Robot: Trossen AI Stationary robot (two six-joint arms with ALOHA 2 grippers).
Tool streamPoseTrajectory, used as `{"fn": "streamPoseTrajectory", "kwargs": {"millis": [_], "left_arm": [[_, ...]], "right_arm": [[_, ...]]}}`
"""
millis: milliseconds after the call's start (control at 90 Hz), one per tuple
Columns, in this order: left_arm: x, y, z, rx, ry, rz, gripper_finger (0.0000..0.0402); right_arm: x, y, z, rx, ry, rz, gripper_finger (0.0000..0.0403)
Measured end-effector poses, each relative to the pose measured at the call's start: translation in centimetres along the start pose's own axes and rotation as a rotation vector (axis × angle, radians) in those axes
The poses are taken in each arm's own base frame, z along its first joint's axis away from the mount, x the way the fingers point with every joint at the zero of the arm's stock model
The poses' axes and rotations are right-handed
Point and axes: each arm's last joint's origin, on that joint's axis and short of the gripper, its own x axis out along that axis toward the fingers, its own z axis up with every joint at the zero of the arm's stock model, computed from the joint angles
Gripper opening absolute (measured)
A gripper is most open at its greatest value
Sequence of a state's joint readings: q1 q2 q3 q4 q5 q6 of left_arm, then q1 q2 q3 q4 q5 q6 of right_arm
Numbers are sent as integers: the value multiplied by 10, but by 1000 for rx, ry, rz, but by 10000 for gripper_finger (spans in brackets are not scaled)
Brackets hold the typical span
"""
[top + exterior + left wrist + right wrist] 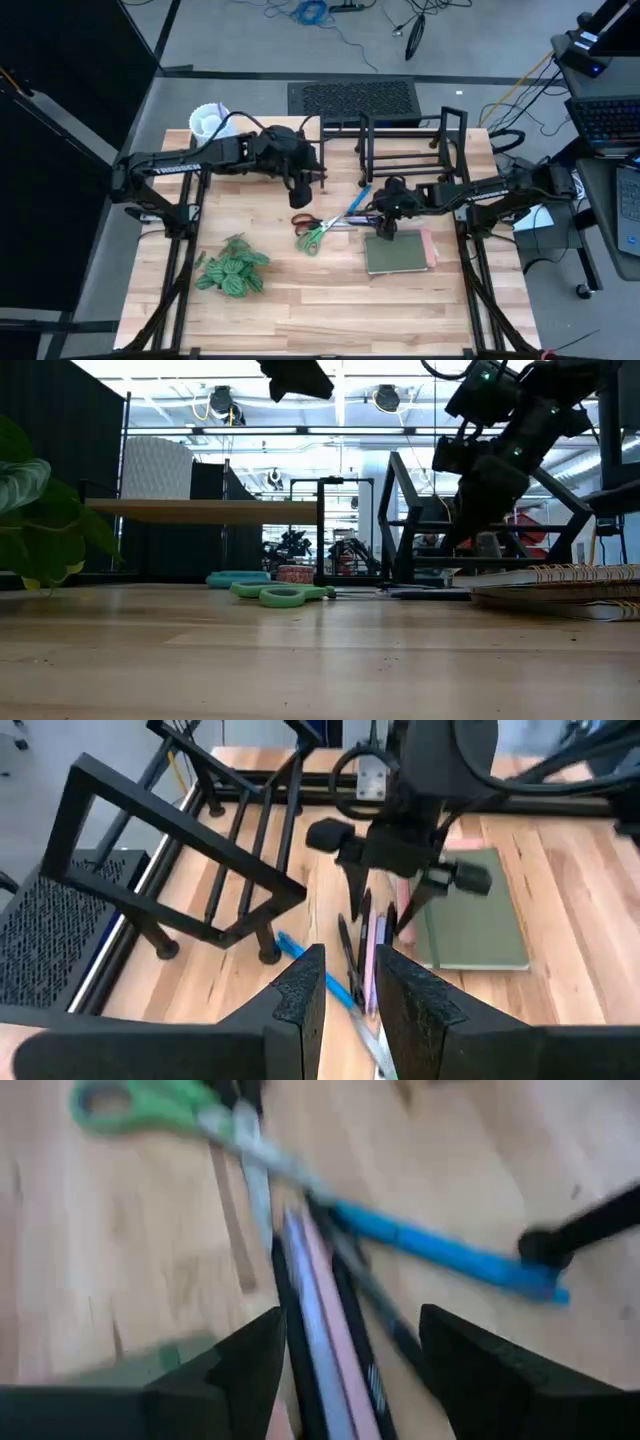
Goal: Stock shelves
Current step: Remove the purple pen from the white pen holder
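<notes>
One black wire rack (412, 140) is standing at the table's (300, 300) far edge toward the right, and one pale-wood riser shelf (200, 510) is sitting beside it toward the left, mostly under the left arm. The right gripper (385, 226) is hovering over a small cluster of pens (330, 1310), one of them blue (440, 1250), its fingers spread wide and gripping nothing, while the left gripper (301, 200) is hanging just in front of the riser shelf with its fingers parted by a narrow gap, also empty. Also lying on the table are one pair of green-handled scissors (312, 236), one green notebook (397, 254), one leafy plant (234, 270) and one white cup (208, 122).
</notes>
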State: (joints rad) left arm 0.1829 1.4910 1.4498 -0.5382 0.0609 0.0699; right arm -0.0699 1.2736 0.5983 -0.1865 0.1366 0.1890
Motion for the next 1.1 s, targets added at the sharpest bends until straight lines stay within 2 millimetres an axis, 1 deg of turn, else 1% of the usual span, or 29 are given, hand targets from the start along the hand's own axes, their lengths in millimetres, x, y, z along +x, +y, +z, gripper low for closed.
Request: {"fn": "streamPoseTrajectory", "kwargs": {"millis": [67, 133, 222, 367, 489, 600, 811, 956, 1100], "left_arm": [[0, 1, -1, 19, 7, 28, 86], [-2, 4, -1, 39, 25, 85, 104], [-11, 9, 10, 58, 18, 212, 139], [-41, 14, 25, 84, 21, 453, 202], [-70, 22, 28, 70, -5, 661, 235], [-94, 36, 22, 17, 20, 786, 241], [-129, 70, 9, -193, 12, 929, 242], [-140, 92, -6, -334, 63, 1018, 242], [-138, 107, -23, -448, 155, 1074, 242]], "right_arm": [[0, 0, 5, 9, -47, 2, 215], [0, 0, 9, 16, -95, -13, 215], [-1, 1, 14, 9, -151, -21, 215], [-3, 2, 22, 0, -233, -9, 215], [-3, 3, 25, -5, -260, -6, 215], [-3, 3, 25, -3, -269, -4, 215], [-3, 4, 29, 1, -306, 2, 215], [-1, 4, 30, 5, -319, 5, 215], [5, 5, 28, 26, -299, 6, 215]]}}
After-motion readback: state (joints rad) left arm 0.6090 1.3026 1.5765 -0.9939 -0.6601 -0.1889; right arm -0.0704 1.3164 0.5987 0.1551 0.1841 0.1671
